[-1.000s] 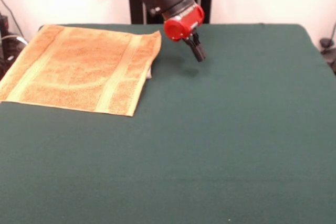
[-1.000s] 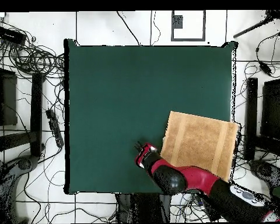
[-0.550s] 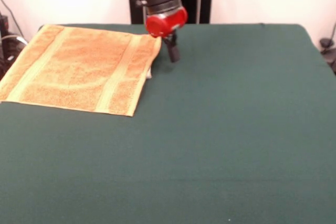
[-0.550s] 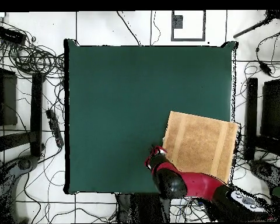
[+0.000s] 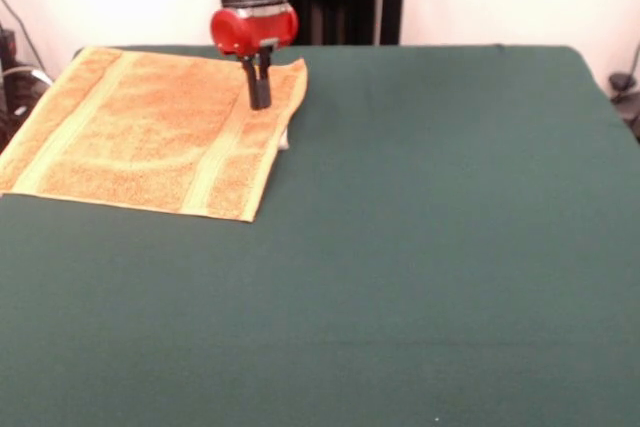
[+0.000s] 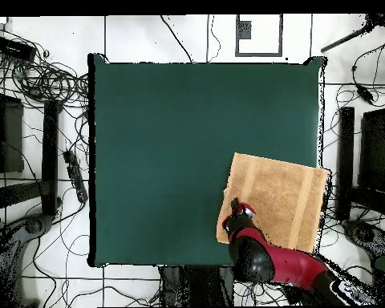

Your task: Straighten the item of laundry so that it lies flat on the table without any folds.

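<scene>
The orange-tan terry towel (image 5: 155, 132) lies spread flat at about ten o'clock on the green desk (image 5: 420, 247) in the front view. The hand (image 5: 259, 97) hangs over the towel's paler band near its two o'clock corner, fingers pressed together, holding nothing.

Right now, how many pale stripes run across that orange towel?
2: one stripe near the towel's left edge, the other stripe near its right edge, passing under the hand.
</scene>
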